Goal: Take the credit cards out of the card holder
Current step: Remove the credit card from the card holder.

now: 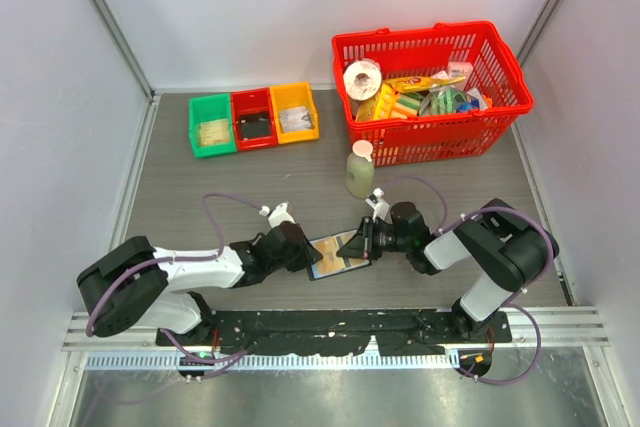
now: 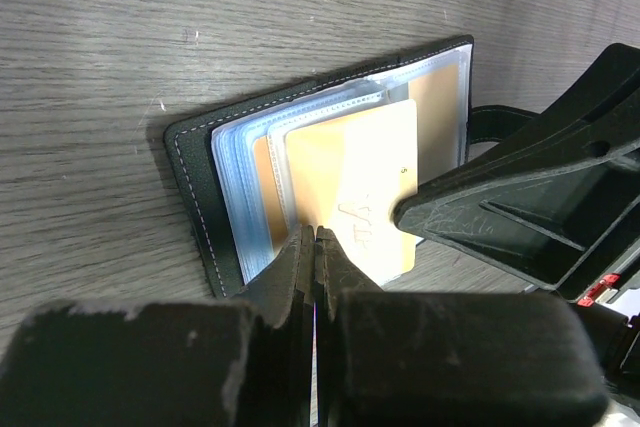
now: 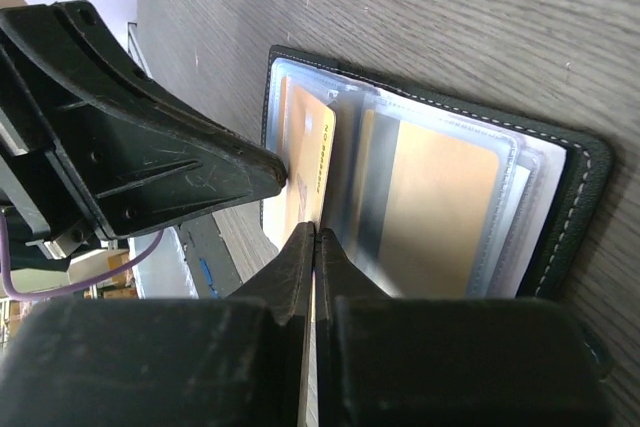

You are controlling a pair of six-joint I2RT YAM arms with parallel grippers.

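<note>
- Near the desk's (image 1: 200, 197) front edge, between both arms, the card holder (image 1: 338, 259) lies open.
- Left gripper (image 2: 315, 237): jaws pressed together on the holder's clear sleeve (image 2: 275, 162) edge.
- Right gripper (image 3: 315, 232): jaws pinching a yellow-orange credit card (image 3: 312, 152) that sticks partly out.

Matt leathery card holder (image 2: 190, 179), glossy plastic sleeves (image 2: 236, 175), woodgrain table (image 2: 200, 27).

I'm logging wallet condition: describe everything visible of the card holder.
The card holder lies open and flat on the grey wood-grain table. Its cover looks like black leather with pale stitching; inside is a stack of clear plastic sleeves holding orange cards. One credit card sits partly out, where the shut left gripper and right gripper meet it.
</note>
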